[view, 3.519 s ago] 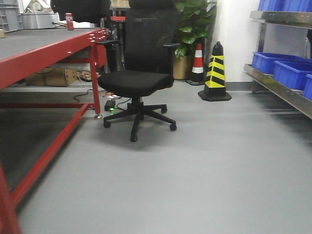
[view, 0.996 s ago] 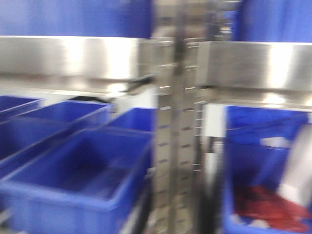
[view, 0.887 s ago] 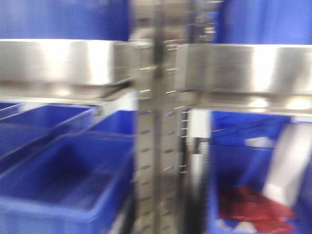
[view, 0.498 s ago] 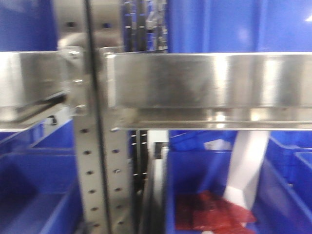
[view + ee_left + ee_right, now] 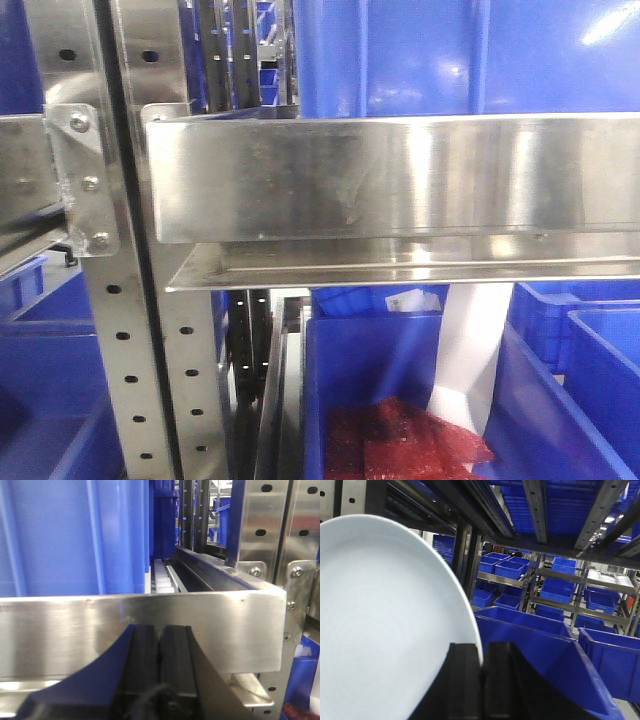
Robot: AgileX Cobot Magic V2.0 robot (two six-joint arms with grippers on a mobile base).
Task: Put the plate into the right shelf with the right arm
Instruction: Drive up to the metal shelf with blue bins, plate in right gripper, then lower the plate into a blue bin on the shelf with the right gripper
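Observation:
The right shelf is a brushed steel rack; its flat ledge fills the front view, with a perforated upright at left. In the right wrist view my right gripper is shut on the rim of the white plate, held on edge under a shelf level above a blue bin. A white slanted strip below the ledge in the front view is something in the blue bin. My left gripper is shut and empty, right in front of the steel ledge.
A blue bin under the ledge holds red packets. More blue bins sit right and above. Further racks with bins stand behind. A bolted upright is to the right of the left gripper.
The front view swung from an open floor with a chair to the steel rack close up. Over the last second the upright slid left in the view and the image sharpened.

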